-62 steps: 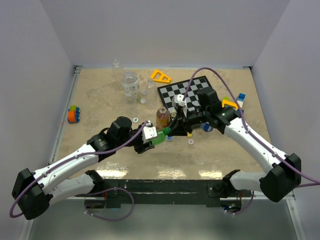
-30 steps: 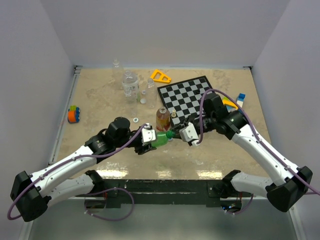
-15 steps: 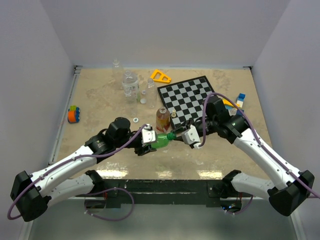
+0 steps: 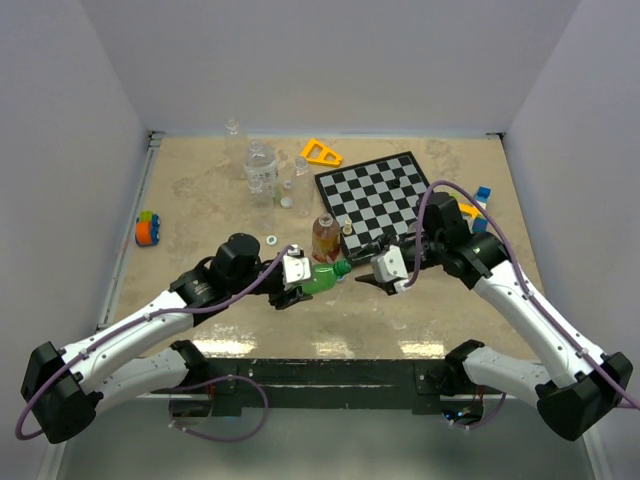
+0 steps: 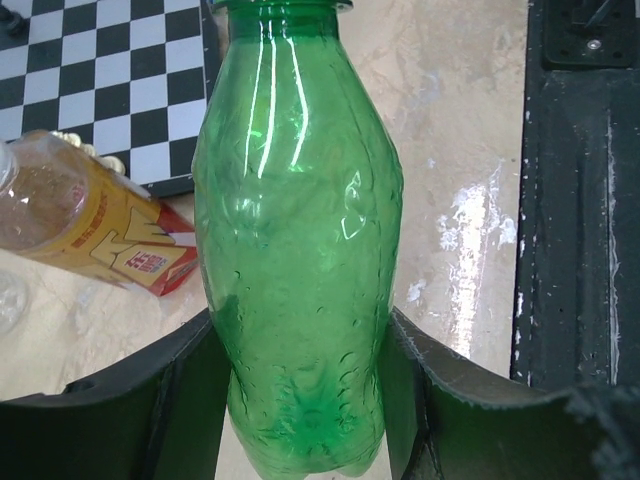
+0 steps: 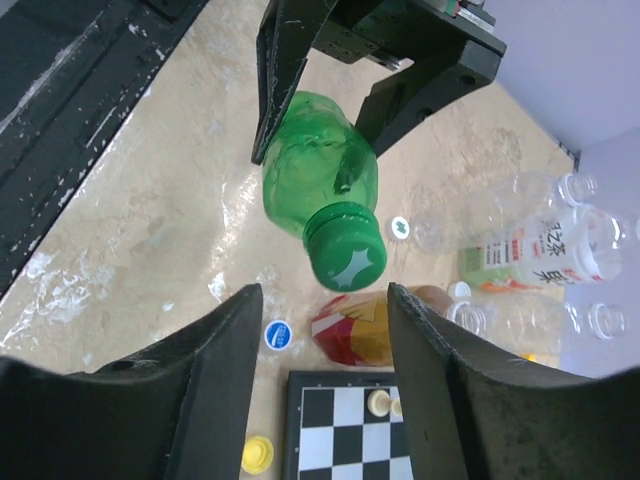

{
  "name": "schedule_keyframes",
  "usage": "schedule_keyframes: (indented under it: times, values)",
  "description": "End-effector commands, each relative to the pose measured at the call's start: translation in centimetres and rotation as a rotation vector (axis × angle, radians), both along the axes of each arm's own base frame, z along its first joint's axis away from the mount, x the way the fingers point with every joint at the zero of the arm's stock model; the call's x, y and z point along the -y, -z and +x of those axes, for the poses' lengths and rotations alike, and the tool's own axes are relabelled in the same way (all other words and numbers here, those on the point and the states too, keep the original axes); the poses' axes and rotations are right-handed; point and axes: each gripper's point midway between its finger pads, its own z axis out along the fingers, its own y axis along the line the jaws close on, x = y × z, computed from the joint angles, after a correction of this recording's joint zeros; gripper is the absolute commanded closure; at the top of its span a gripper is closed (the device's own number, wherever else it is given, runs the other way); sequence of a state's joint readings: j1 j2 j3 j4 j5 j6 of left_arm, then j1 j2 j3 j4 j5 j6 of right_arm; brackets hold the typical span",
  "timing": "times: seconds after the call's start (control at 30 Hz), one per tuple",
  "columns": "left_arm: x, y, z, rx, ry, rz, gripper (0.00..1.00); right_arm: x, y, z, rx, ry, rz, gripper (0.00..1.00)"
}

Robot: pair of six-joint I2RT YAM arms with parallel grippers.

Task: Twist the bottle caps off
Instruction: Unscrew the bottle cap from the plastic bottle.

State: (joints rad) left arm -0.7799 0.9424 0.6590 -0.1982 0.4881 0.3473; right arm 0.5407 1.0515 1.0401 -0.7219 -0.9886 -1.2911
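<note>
Green plastic bottle (image 4: 318, 277) lies on its side, off the table, clamped round the body by left gripper (image 4: 308, 280). Neck points toward the right arm. Green screw cap (image 6: 348, 260) still on the neck.

Right gripper (image 4: 366, 268) faces the cap end-on, jaws parted, nothing between them. Cap sits just past the fingertips, not touching.

Around it:
- Amber-brown bottle w/ red-yellow label (image 4: 324, 237) just behind the green one, looks upright from above. Can't tell if capped.
- Blue cap (image 6: 277, 335) loose on the table under the bottle neck; yellow cap (image 6: 257, 455) nearer the right wrist cam; white cap (image 6: 400, 227) farther off, beside clear bottles.
- Black-and-white chessboard (image 4: 375, 190) behind, small pale chess piece (image 6: 378, 402) on it.
- Cluster of clear plastic bottles (image 4: 260, 165) at the back, one w/ green-white label (image 6: 520, 250) standing upright.
- Yellow triangular plastic frame (image 4: 321, 152) back centre; multi-coloured toy (image 4: 148, 228) far left; blue block (image 4: 482, 195) far right, partly behind the right arm.

Nothing lies betw. right jaws and cap.

Hard to see: blue cap partly and yellow cap fully hidden from the top cam. Green bottle's neck cut off in left wrist view.

Surface: tan marbled tabletop (image 4: 200, 200), glossy near the front, black frame (image 4: 330, 375) along near edge. Plain pale walls on three sides.
</note>
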Motion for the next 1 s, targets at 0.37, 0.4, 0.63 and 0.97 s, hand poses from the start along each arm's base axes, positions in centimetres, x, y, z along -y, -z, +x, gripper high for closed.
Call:
schedule_keyframes:
  times: [0.37, 0.4, 0.63, 0.97]
  values:
    - [-0.3, -0.9, 0.8, 0.011, -0.054, -0.025, 1.00, 2.8, -1.2, -1.5, -0.062, 0.079, 0.032, 0.23]
    - [-0.3, -1.0, 0.8, 0.011, -0.055, -0.026, 1.00, 2.9, -1.5, -1.5, -0.070, 0.090, 0.037, 0.23]
    - [-0.4, -1.1, 1.1, 0.018, -0.074, -0.031, 1.00, 2.9, -5.4, -0.1, -0.300, 0.301, 0.122, 0.13]
    - [-0.1, -1.0, 1.6, 0.009, -0.097, -0.045, 1.00, 1.9, -5.2, 1.5, -0.700, 0.463, 0.099, 0.11]
